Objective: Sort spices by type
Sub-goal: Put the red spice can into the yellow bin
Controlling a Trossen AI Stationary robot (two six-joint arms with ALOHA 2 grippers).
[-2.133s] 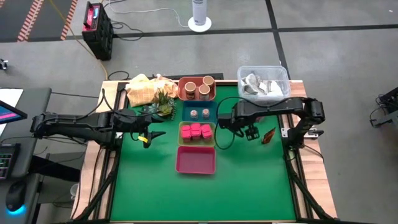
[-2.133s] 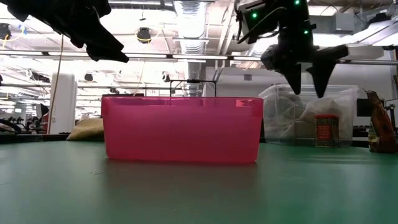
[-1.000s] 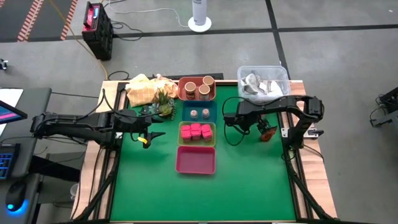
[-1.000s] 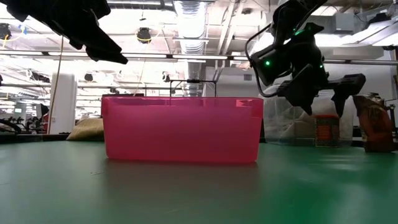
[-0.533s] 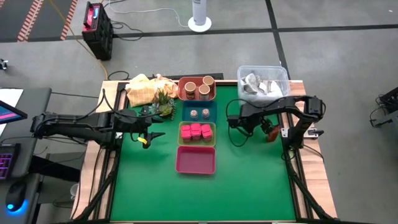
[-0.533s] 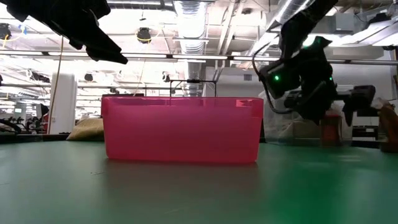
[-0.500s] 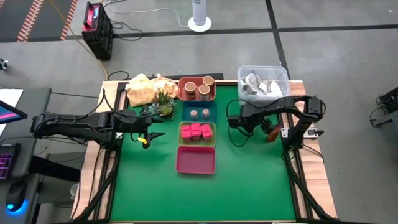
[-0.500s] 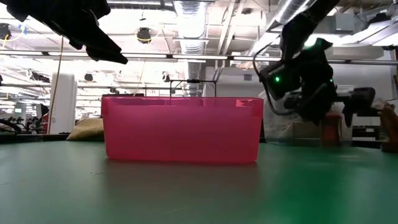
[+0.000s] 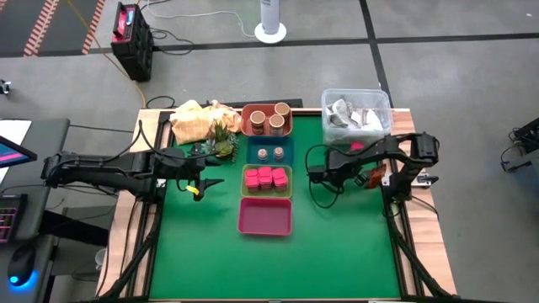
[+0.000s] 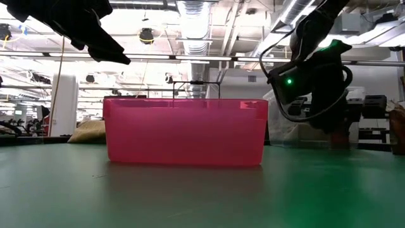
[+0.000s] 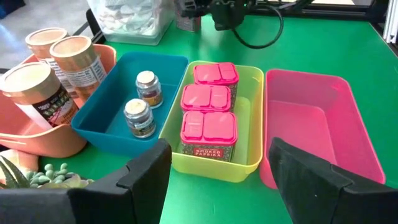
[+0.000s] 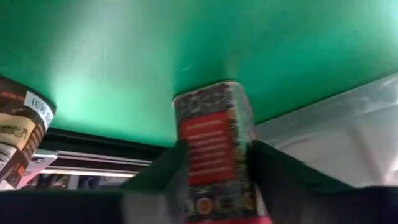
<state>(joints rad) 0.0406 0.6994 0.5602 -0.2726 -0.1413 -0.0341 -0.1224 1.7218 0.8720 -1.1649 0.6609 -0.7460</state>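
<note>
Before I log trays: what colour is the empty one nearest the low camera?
Pink; the empty tray shows best in the low view, and also from above.

In high view the right gripper (image 9: 371, 174) was too small to read; fingers lost against arm and a red-orange piece (image 9: 368, 178). Low view: pink tray (image 10: 185, 131) hid everything behind it, incl. other trays. The right arm's body blocked its fingertips there. Right wrist view: red-labelled tin (image 12: 214, 149) cut off at frame bottom, label text blurred. A brown packet (image 12: 22, 134) cut by edge. Left wrist view: orange tray (image 11: 37, 134) partly out of frame.
</note>
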